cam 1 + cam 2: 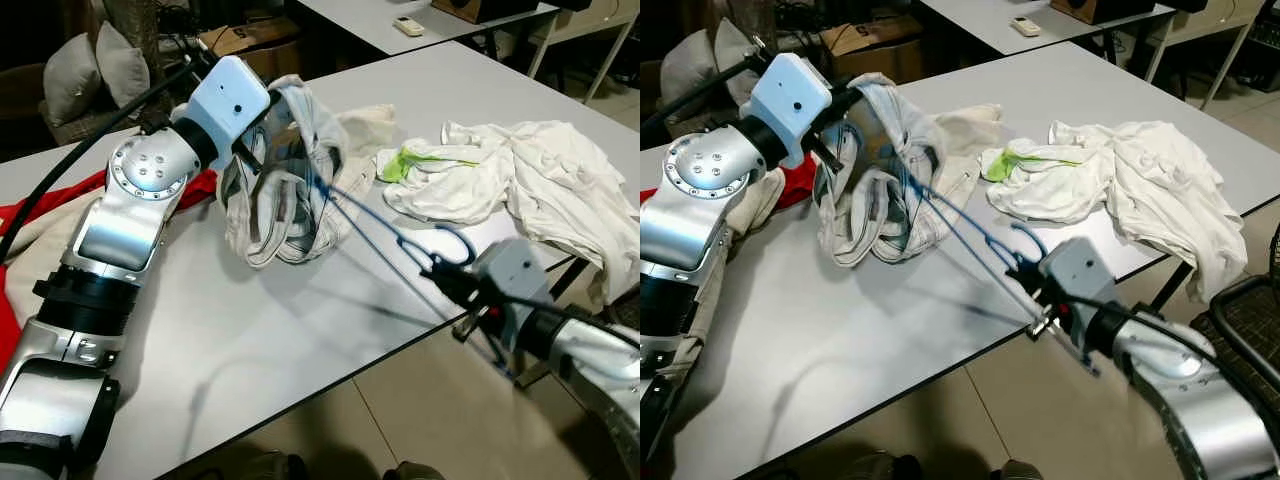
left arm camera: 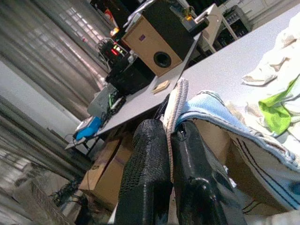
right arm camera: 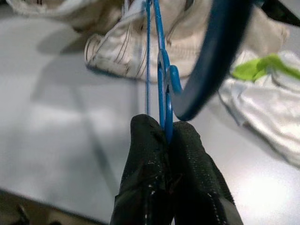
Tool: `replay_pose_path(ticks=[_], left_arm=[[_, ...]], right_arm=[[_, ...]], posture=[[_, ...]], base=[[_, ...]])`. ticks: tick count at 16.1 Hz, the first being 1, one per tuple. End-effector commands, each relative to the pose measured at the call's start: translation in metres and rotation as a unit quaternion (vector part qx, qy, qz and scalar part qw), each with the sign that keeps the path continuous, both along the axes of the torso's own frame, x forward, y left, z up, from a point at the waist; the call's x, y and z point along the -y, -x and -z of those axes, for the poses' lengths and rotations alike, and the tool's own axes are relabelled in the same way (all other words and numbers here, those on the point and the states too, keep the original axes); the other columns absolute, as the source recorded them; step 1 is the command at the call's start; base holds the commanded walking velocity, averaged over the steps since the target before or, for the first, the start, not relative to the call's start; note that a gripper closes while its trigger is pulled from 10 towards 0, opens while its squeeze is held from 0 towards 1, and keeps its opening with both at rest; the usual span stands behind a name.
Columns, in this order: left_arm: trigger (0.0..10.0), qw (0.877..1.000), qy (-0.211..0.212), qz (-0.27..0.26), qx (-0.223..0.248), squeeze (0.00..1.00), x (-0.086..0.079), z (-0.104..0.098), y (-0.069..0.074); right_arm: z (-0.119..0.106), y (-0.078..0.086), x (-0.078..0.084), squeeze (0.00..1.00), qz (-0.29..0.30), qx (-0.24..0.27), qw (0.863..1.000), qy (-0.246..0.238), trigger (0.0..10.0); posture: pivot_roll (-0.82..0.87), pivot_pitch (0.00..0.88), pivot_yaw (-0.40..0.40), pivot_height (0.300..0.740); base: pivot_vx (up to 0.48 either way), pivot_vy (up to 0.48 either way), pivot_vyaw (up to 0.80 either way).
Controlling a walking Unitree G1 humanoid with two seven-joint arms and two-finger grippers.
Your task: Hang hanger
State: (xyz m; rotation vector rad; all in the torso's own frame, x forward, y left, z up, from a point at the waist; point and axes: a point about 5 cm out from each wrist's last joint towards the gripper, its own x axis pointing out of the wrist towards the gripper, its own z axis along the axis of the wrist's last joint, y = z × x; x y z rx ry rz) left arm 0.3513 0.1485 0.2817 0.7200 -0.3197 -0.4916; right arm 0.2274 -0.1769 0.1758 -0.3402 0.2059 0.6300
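A blue wire hanger (image 1: 385,232) slants over the grey table (image 1: 250,330), its far end in front of a pale striped garment (image 1: 285,190). My right gripper (image 1: 447,280) is shut on the hanger just below its hook (image 3: 211,56), near the table's front edge. Black fingers (image 3: 145,187) pinch the blue wire in the right wrist view. My left gripper (image 2: 169,140) is shut on the garment's collar edge (image 2: 176,101), holding the garment lifted off the table at the back left.
A heap of white clothes (image 1: 520,185) with a green piece (image 1: 405,162) lies on the table's right half. Red cloth (image 1: 30,215) sits at the far left. A black chair (image 1: 1245,320) stands to the right of the table. A second table (image 1: 400,20) is behind.
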Motion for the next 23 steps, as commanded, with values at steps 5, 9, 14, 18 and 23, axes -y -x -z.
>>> replay_pose_path(ticks=[5, 9, 14, 18, 23], left_arm=[[0.0, 0.999, -0.018, 0.049, -0.006, 0.0, 0.008, 0.002, 0.01], [0.0, 0.998, -0.057, -0.003, -0.003, 0.0, -0.018, 0.005, 0.007], [0.0, 0.997, -0.005, 0.009, 0.077, 0.0, -0.025, -0.043, 0.014], [0.0, 0.997, 0.018, 0.072, 0.016, 0.0, 0.007, -0.021, 0.016], [0.0, 0.999, -0.037, 0.006, -0.013, 0.0, 0.006, 0.004, -0.003]], right_arm=[[-0.018, -0.02, 0.0, 0.0, 0.038, 0.053, 0.997, -0.033, 10.0], [-0.054, -0.038, 0.022, 0.0, 0.129, 0.152, 0.978, -0.056, 10.0], [-0.064, -0.042, 0.038, 0.0, 0.136, 0.168, 0.976, -0.033, 10.0], [-0.027, -0.028, 0.012, 0.0, 0.066, 0.061, 0.995, -0.032, 10.0], [-0.051, -0.005, -0.01, 0.0, -0.037, 0.107, 0.989, -0.093, 10.0]], posture=[[-0.19, 0.068, 0.086, 0.74], [-0.19, 0.069, 0.079, 0.74], [-0.19, 0.069, 0.087, 0.74], [-0.18, 0.062, 0.091, 0.74], [-0.19, 0.052, 0.108, 0.74]], base=[[0.0, 0.0, 0.0], [0.0, 0.0, 0.0], [0.0, 0.0, 0.0], [0.0, 0.0, 0.0], [0.0, 0.0, 0.0]])
